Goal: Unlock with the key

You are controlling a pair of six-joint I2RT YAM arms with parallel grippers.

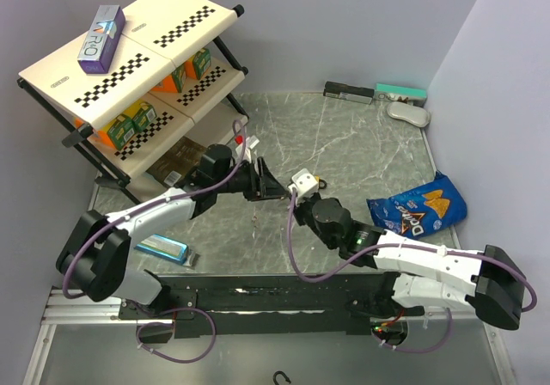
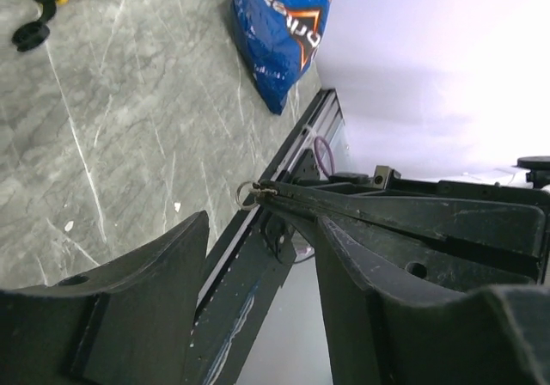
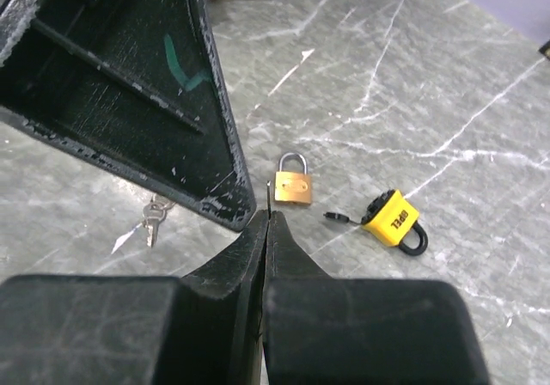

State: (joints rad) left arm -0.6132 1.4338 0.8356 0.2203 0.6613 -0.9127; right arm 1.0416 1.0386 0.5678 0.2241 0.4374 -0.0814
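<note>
In the right wrist view my right gripper [image 3: 268, 217] is shut on a thin key [image 3: 270, 203] whose tip sticks out past the fingertips. Just beyond it a brass padlock [image 3: 293, 184] lies flat on the table. A yellow padlock [image 3: 394, 218] with a black cap hanging off its end lies to the right. My left gripper [image 2: 262, 230] is open and empty. One of its fingers [image 3: 155, 84] hangs close to the left of the held key. In the left wrist view the key's ring [image 2: 247, 195] shows at the right gripper's tip. From above, both grippers [image 1: 273, 187] [image 1: 292, 198] meet mid-table and hide the brass padlock.
A loose bunch of keys [image 3: 152, 222] lies on the table left of the brass padlock. A Doritos bag [image 1: 418, 207] lies at the right. A shelf rack [image 1: 129, 67] with juice boxes stands at the back left. A blue box [image 1: 163, 247] lies near the left arm's base.
</note>
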